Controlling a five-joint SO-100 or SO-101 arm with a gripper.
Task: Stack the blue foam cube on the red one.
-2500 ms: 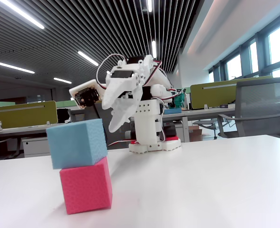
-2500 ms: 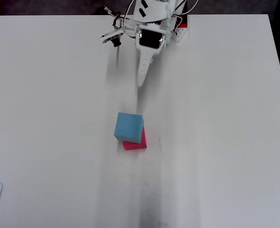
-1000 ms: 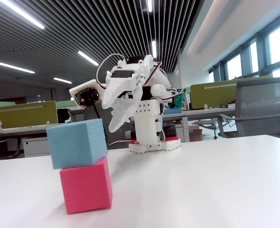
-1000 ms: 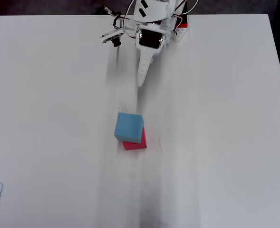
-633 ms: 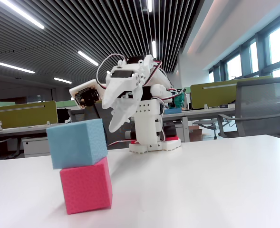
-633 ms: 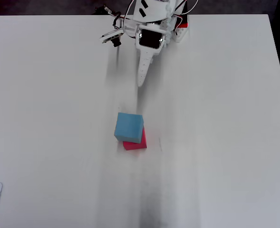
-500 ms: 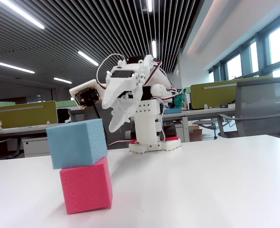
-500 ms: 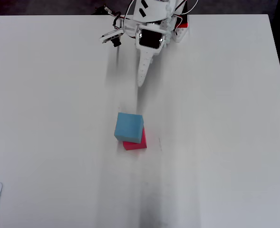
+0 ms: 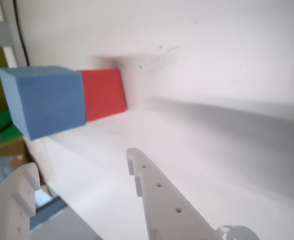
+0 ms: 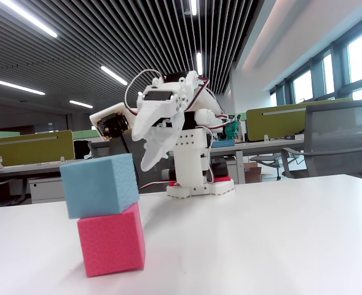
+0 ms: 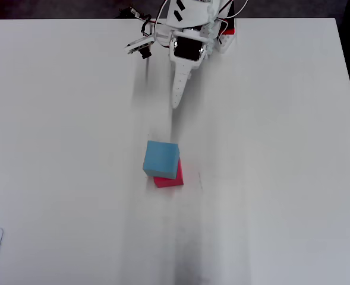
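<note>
The blue foam cube (image 10: 100,184) rests atop the red one (image 10: 112,240), slightly offset, on the white tabletop (image 11: 270,148), well apart from the pincer (image 11: 175,104). The pincer is empty, jaws parted in the wrist view. The arm is folded near its base, pincer angled downward.

A white counter (image 10: 279,233) fills the foreground of the fixed view. Behind it stand a grey office chair (image 10: 337,138) at the right, green desk dividers (image 10: 30,147), and a slatted ceiling with strip lights (image 10: 27,17).
</note>
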